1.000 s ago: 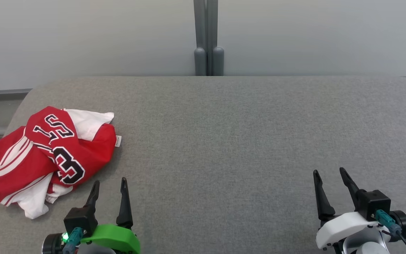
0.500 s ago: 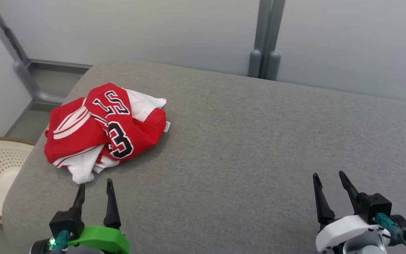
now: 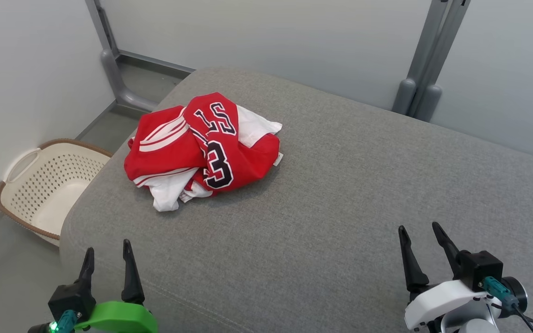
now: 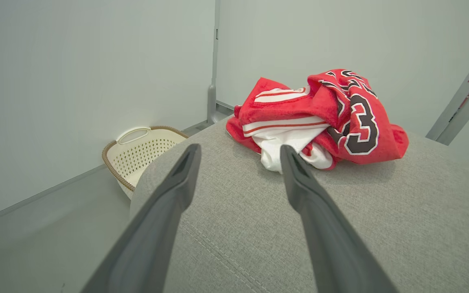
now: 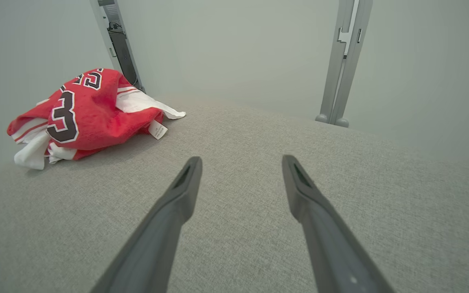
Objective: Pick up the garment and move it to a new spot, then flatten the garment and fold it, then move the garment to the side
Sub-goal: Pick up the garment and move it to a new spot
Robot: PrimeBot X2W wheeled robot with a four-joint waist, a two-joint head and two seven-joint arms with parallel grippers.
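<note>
Both grippers, the left gripper [image 3: 108, 245] and the right gripper [image 3: 418, 226], are standing with jaws spread wide, holding nothing. The garment [image 3: 211, 148] (a crumpled red-and-white jersey) is lying near the far left corner of the grey cushion [image 3: 350, 185], well apart from each. The pick-up step appears to be only beginning; the next move is calling for a forward reach and a pinch on a raised fold.

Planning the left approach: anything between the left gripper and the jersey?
No. Just bare grey cushion between the left gripper and the jersey, plain in the head and left wrist views.
</note>
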